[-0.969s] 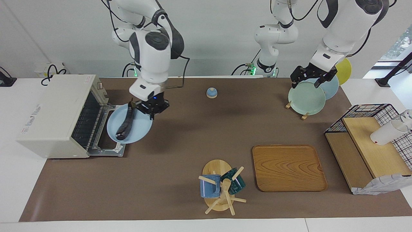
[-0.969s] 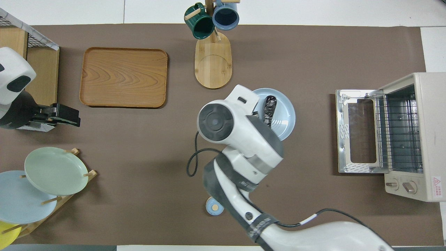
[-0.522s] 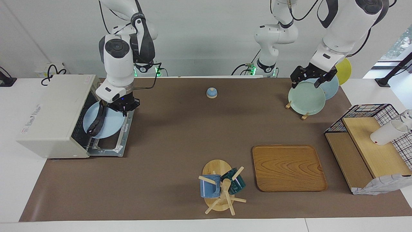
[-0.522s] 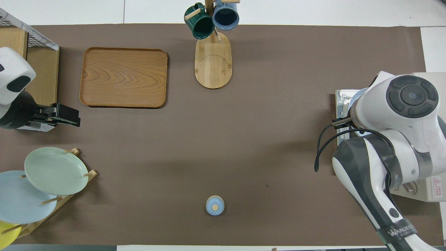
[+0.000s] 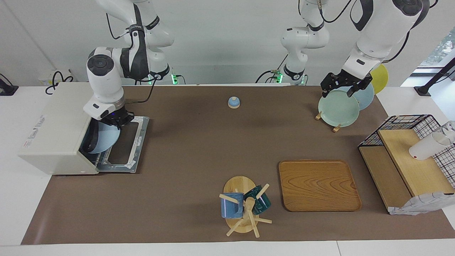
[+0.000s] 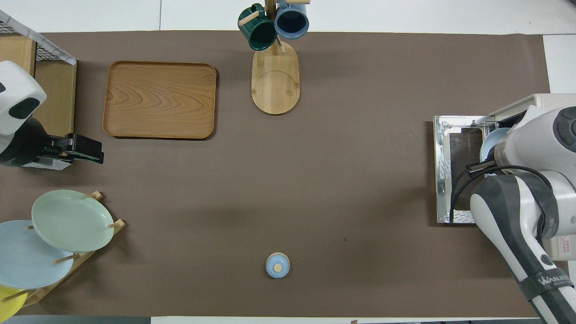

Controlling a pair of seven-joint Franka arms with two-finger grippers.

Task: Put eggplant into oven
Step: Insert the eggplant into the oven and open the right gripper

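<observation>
The off-white oven [image 5: 57, 124] stands at the right arm's end of the table, its glass door [image 5: 125, 144] dropped open. My right gripper [image 5: 118, 120] is shut on the rim of a light blue plate [image 5: 106, 140] that reaches partly into the oven's mouth. The eggplant [image 5: 93, 137] shows only as a dark strip on the plate's inner side, inside the oven. In the overhead view the right arm covers most of the oven [image 6: 546, 105], and only an edge of the plate [image 6: 491, 140] shows. My left gripper [image 5: 340, 86] waits open over the dish rack.
A pale green plate [image 5: 337, 108] stands in the dish rack, with blue and yellow plates beside it. A small blue knobbed lid [image 5: 233, 102] lies near the robots. A wooden tray [image 5: 319, 185], a mug tree [image 5: 243, 208] and a wire-and-wood shelf rack [image 5: 408, 160] lie farther out.
The right arm has swung the plate with the eggplant across the dropped door and into the oven's mouth. The left arm has not moved.
</observation>
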